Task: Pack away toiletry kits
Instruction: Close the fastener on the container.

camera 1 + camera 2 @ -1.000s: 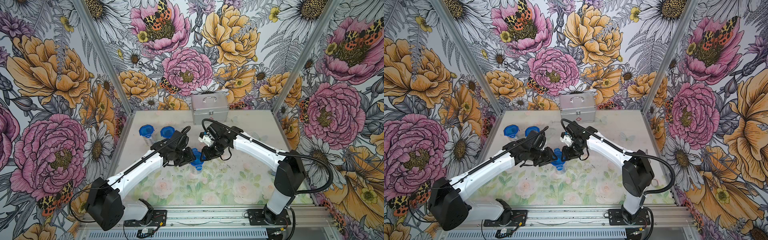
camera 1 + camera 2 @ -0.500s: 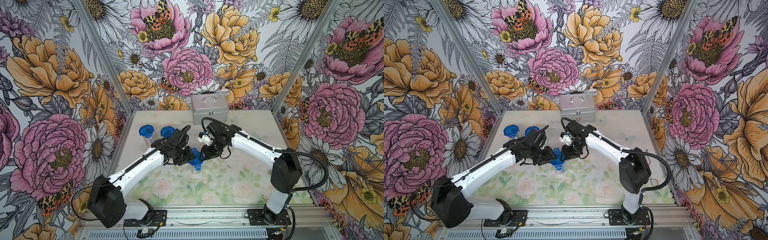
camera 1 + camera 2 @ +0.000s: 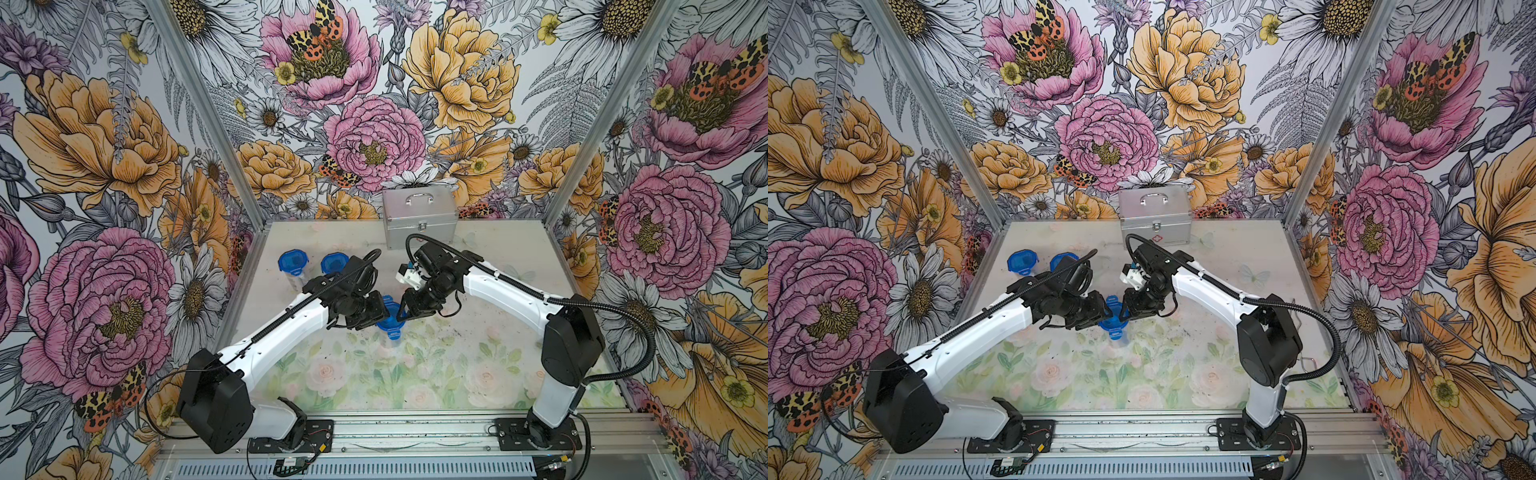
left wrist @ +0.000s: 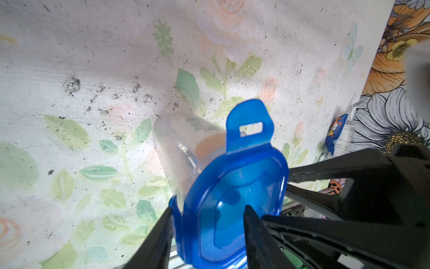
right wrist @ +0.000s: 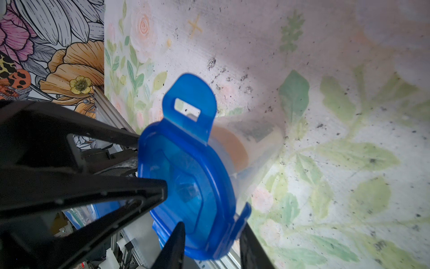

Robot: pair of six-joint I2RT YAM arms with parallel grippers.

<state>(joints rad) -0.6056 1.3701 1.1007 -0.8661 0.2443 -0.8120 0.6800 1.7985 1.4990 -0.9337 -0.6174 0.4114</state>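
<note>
Standing upright on the counter [image 3: 457, 365], a clear cup [image 4: 172, 149] is found directly between the two pincers. Its blue lid [image 4: 232, 198] is seated on top, and an orange-capped bottle [image 4: 197, 123] is seen through the wall. The lid is approached from opposite sides, presumably so that one side is steadied while the other is clipped down.

The left pincer [image 4: 208, 208] is set narrow across the lid's edge. One finger lies outside a side tab [image 4: 174, 207], the other rests on the lid's top, and the rim appears to be held between them. The right pincer [image 5: 212, 227] is likewise narrowed around the opposite tab [image 5: 242, 219], with one finger over the lid and one outside the tab. Whether that tab is already pinched cannot be told. A third, slotted tab [image 5: 189, 104] stands up to the side of both pincers, so the sealing is judged unfinished.

Both arms are stretched forward from the front rail with forearms converging. The wrists are bent downward, so that the fingertips are brought nearly tip to tip over the lid.

Two more lidded cups [image 3: 293, 262] are parked beyond the left pincer, near its wrist. A metal case [image 3: 419, 216] is seen shut well behind the right pincer, at the back wall.
</note>
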